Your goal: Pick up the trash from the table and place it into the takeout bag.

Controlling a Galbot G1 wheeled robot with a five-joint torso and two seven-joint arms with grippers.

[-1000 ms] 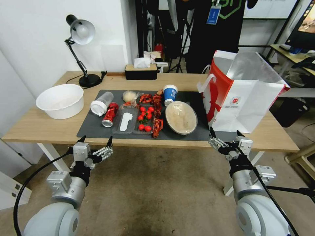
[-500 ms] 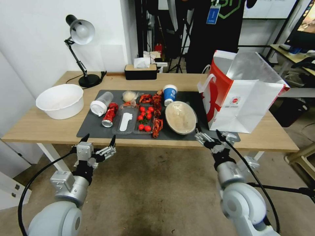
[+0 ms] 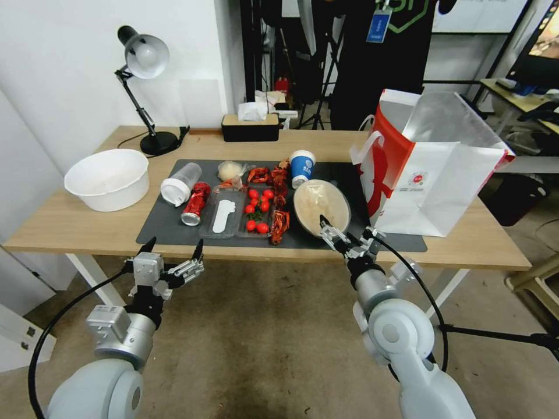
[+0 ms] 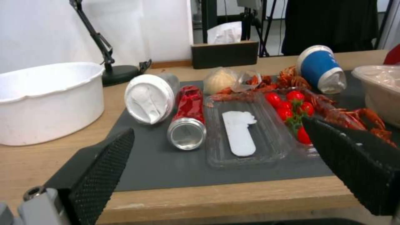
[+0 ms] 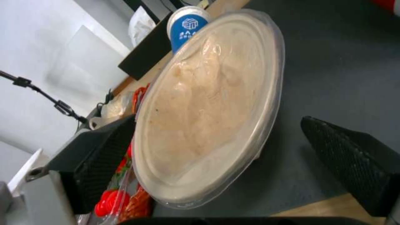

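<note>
Right gripper (image 3: pixel 345 231) moved left to one beige bowl (image 3: pixel 321 208), jaws open; left gripper (image 3: pixel 173 256) open; two cups, one can.

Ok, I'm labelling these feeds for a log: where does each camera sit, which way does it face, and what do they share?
Head view: high, looking down over the table; both arms show, left claw, right claw.
Left wrist view: low at the near edge, facing the red drink can; open fingers frame it.
Right wrist view: close over the beige oval bowl, fingers astride.
Shared: the blue-and-white paper cup appears in all three.
</note>
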